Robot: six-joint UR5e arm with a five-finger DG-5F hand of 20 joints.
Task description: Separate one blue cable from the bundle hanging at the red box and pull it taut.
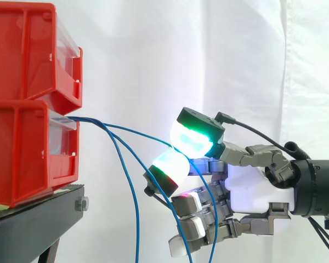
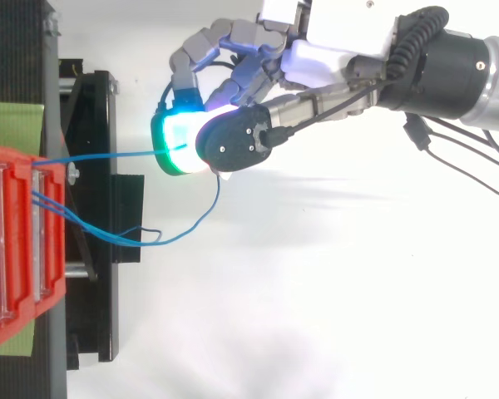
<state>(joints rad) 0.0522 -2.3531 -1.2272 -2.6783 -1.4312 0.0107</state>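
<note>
Several thin blue cables come out of the front of the lower red box (image 1: 22, 153). One blue cable (image 2: 108, 155) runs nearly straight from the box to my hand (image 1: 252, 192), where two glowing green-cyan fingertips (image 1: 194, 137) pinch it. Past the pinch, its free end drops in a slack curve. The other blue cables (image 1: 132, 192) hang loose below the box and sag apart from the held one (image 2: 108, 234). My hand (image 2: 316, 58) floats to the right of the box, at about the height of its lower half. Its remaining fingers are curled below the pinch.
A second red box (image 1: 27, 49) is stacked on the lower one. Both rest on a black stand (image 1: 33, 219) at the left, before a white curtain. Open space lies between the stand and my arm, which enters from the right.
</note>
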